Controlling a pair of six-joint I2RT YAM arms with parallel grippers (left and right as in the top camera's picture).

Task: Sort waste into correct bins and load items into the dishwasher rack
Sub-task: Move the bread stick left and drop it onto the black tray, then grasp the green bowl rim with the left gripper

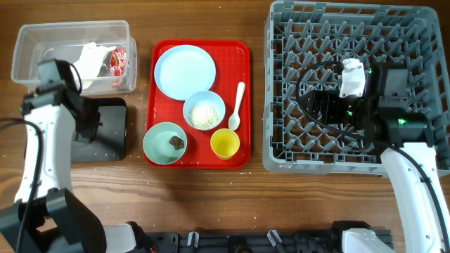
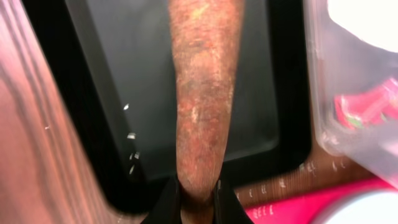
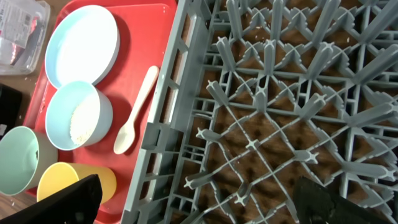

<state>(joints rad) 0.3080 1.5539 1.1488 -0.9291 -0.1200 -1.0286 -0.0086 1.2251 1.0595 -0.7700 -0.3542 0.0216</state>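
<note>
My left gripper (image 2: 198, 199) is shut on a long brown food piece (image 2: 202, 93) and holds it over the black tray (image 2: 124, 93), which also shows in the overhead view (image 1: 112, 133). The clear tub (image 1: 42, 42) holds the white napkin (image 1: 90, 57) and the red-and-white wrapper (image 1: 118, 60). On the red tray (image 1: 239, 53) are the blue plate (image 1: 184, 72), a blue bowl with rice (image 1: 204, 111), a mint bowl (image 1: 163, 143) with a brown scrap (image 1: 176, 143), the yellow cup (image 1: 225, 143) and the white spoon (image 1: 237, 105). My right gripper (image 3: 199, 205) is open and empty over the grey rack (image 1: 351, 28).
Loose rice grains (image 2: 130, 152) lie on the black tray's rim and on the wood by it. The rack's upright pegs (image 3: 249, 143) stand right under my right gripper. The clear tub's wall (image 2: 323, 93) is close beyond my left gripper.
</note>
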